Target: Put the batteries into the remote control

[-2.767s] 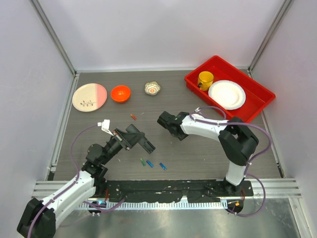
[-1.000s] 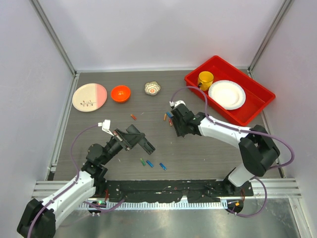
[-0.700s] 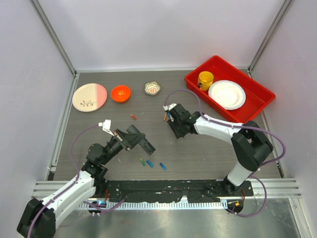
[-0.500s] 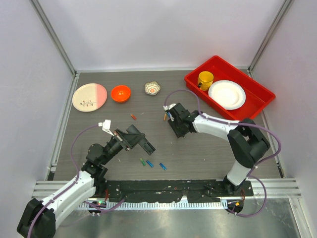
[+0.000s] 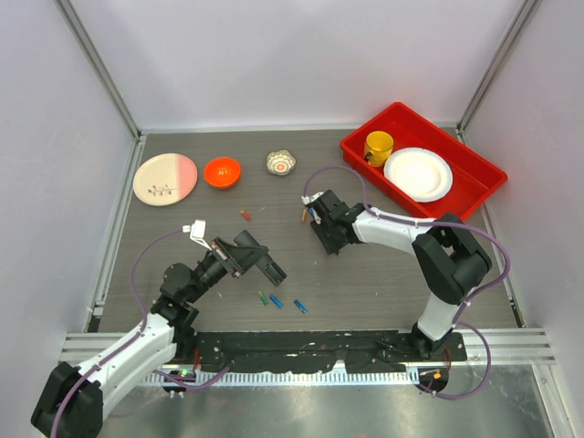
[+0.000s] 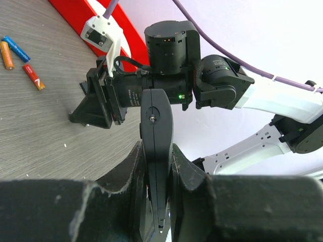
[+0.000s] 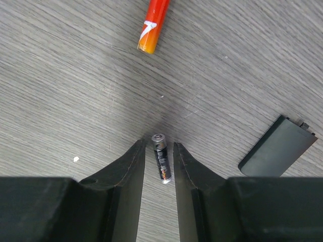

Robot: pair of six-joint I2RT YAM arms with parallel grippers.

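Observation:
My left gripper [image 5: 241, 253] is shut on the black remote control [image 5: 266, 264] and holds it above the table; in the left wrist view the remote [image 6: 156, 141] stands edge-on between the fingers. My right gripper [image 5: 329, 245] is low at the table, open by a narrow gap, with a small dark battery [image 7: 162, 165] lying between its fingers [image 7: 132, 166], apart from both. An orange battery [image 7: 154, 22] lies just ahead. Green [image 5: 263, 297] and blue [image 5: 276, 301] batteries lie near the front, another blue one [image 5: 299, 307] beside them, and an orange one [image 5: 245, 215] further back.
A flat black squarish piece [image 7: 278, 148] lies right of the right fingers. A red bin [image 5: 474, 187] with a yellow cup [image 5: 378, 146] and white plate [image 5: 418, 173] stands back right. A pink plate [image 5: 165, 178], orange bowl [image 5: 222, 172] and small patterned bowl [image 5: 281, 162] stand at the back.
The right arm's wrist turned and its elbow swung inward, and the gripper settled over the dark battery near the table's middle. The left arm and remote have not moved.

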